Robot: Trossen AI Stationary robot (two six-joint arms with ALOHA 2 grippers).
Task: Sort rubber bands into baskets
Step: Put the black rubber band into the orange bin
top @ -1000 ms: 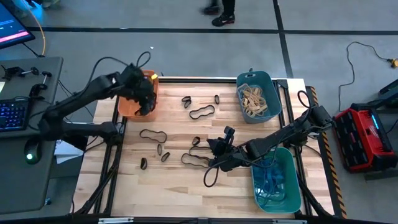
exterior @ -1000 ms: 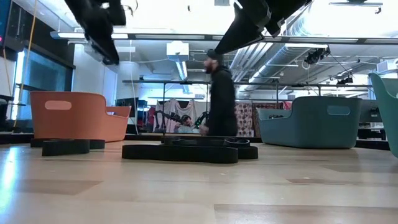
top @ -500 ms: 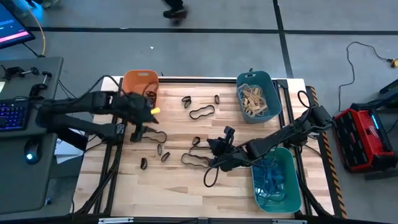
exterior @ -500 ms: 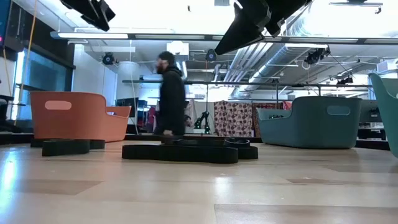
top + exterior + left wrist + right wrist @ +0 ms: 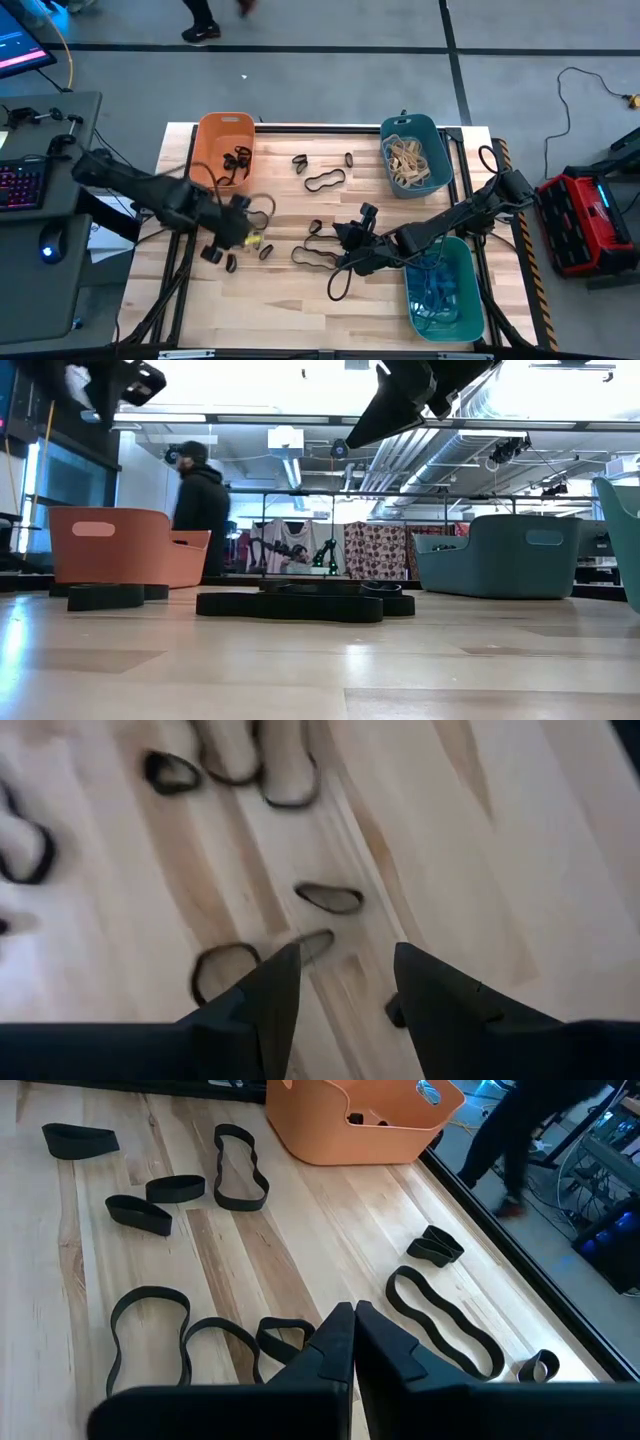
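Observation:
Loose black rubber bands (image 5: 323, 180) lie flat on the wooden table, several more of them near its middle (image 5: 315, 257). My left gripper (image 5: 215, 250) hangs open over small black bands (image 5: 328, 898) at the left, with nothing between its fingers (image 5: 345, 970). Shut and holding nothing, my right gripper (image 5: 343, 235) stands above the bands at mid-table (image 5: 352, 1325). The orange basket (image 5: 222, 150) holds black bands, the dark teal basket (image 5: 413, 155) tan ones, and the green basket (image 5: 443, 290) blue ones.
The orange basket stands at the far left, the teal one at the far right, the green one at the near right. Bare wood lies along the near edge (image 5: 290, 320). A person (image 5: 200, 510) walks in the room beyond the table.
My left gripper has swung from over the orange basket toward the table's near edge and turned, and it now hangs over the loose bands at the left. My right gripper has kept still. The person behind has walked across the room.

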